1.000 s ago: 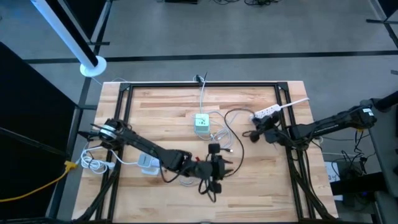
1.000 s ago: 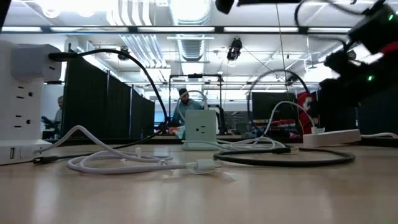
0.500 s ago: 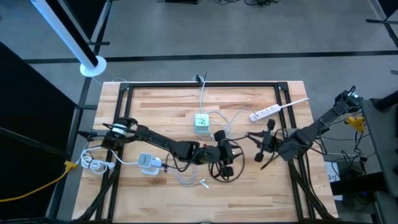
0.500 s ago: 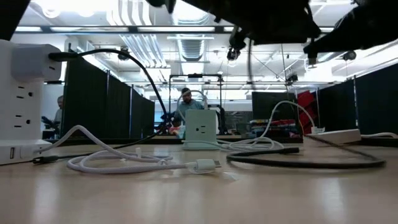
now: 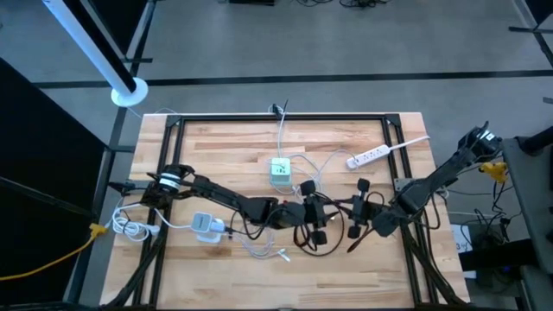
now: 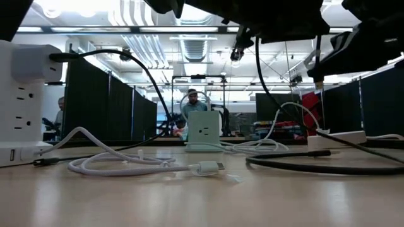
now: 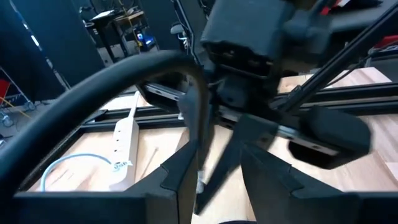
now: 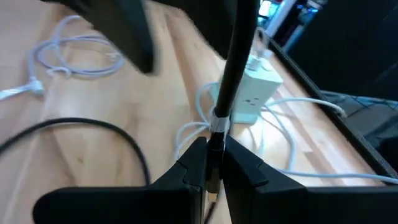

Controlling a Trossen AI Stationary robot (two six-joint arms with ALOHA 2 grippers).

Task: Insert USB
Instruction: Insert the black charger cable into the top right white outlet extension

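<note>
Your right gripper (image 8: 211, 163) is clamped on the black cable (image 8: 231, 68), the left gripper (image 7: 208, 180) part open just ahead, so next carry its plug toward the green charger (image 8: 254, 92) beyond.

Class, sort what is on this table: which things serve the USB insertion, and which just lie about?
In the job: black cable, held by right end effector; green charger block, likely the socket.
Lying about: white power strip; white cable; white adapter.
</note>
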